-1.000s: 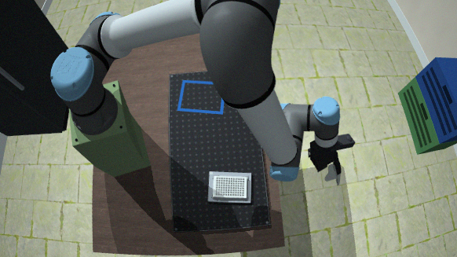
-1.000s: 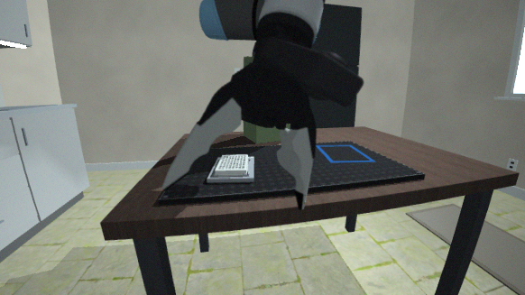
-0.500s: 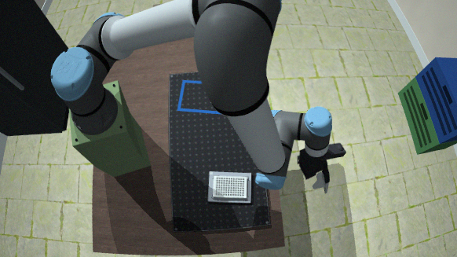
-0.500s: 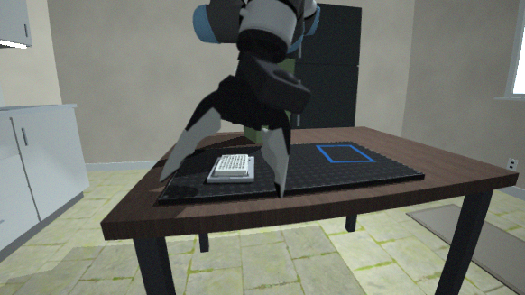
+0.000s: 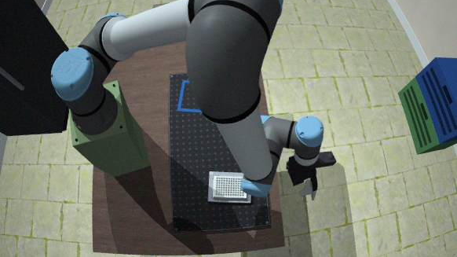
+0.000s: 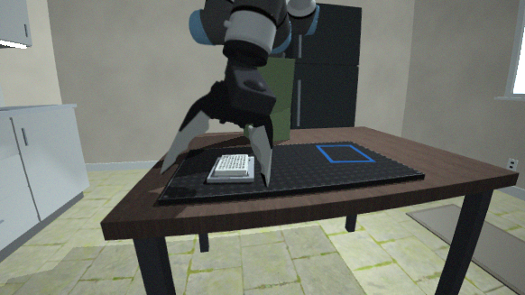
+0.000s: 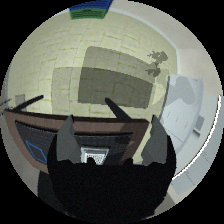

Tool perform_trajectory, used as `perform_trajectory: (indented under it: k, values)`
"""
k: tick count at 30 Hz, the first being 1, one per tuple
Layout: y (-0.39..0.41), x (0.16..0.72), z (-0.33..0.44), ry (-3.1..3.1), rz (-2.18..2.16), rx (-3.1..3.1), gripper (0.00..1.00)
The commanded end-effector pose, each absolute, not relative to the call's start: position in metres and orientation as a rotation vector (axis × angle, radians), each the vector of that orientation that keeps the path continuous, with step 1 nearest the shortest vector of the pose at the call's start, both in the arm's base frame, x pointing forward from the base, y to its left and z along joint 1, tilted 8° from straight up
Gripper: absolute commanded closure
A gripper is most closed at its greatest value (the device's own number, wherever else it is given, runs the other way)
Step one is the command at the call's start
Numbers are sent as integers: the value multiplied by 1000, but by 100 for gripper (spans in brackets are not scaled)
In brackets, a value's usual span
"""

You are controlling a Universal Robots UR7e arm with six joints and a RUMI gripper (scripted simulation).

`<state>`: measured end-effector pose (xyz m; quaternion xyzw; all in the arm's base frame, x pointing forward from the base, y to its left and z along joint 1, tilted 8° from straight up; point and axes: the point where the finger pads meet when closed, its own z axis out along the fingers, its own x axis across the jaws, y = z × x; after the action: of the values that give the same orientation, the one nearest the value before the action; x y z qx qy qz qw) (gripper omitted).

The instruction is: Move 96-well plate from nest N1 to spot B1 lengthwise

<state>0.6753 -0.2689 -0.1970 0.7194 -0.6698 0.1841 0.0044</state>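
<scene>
The white 96-well plate sits in the grey plate nest N1 at one end of the black dotted mat. The blue taped outline B1 lies at the mat's other end, partly hidden by the arm in the top view. My gripper is open and empty. It hangs in the air off the table's long edge, beside the plate and apart from it, fingers pointing down.
The mat lies on a brown table. The arm's green pedestal stands on the table's far side. A black cabinet is behind it. A blue-green crate and white cupboards stand off the table.
</scene>
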Motion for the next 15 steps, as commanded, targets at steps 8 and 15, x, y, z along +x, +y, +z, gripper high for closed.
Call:
perform_trajectory:
  k: [8,15]
  values:
    - [-274,631,-206,-2171,499,2225,0]
    - [-274,597,-213,-2201,465,2212,0]
